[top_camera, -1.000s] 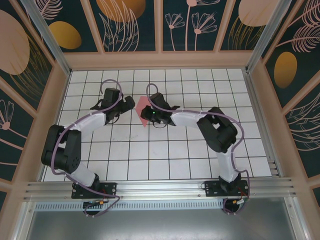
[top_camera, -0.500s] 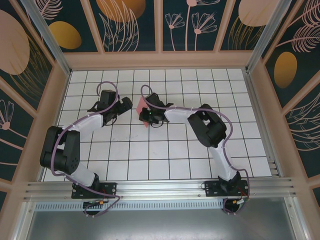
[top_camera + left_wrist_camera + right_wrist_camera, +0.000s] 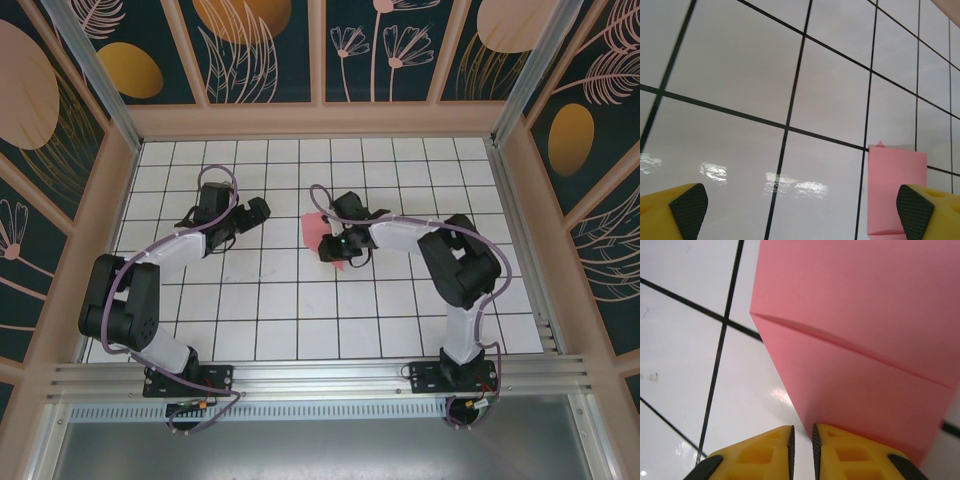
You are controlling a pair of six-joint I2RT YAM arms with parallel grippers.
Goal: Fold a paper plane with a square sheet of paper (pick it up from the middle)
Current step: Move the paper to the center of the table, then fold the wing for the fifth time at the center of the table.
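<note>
Robotics lab cell: gridded table, aluminium frame, floral-printed wall panels.

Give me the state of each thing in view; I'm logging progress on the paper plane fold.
pink paper sheet: folded over, one crease showing, not yet a plane.
left gripper: open wide, empty, apart from the sheet.
right gripper: jaws almost shut, tips at the sheet's near edge.

The paper is showing plain pink. The table is showing white with a black grid. The fingers are showing yellow, their pads black cross-hatch. At twelve o'clock the walls are showing peach leaves on dark teal.
</note>
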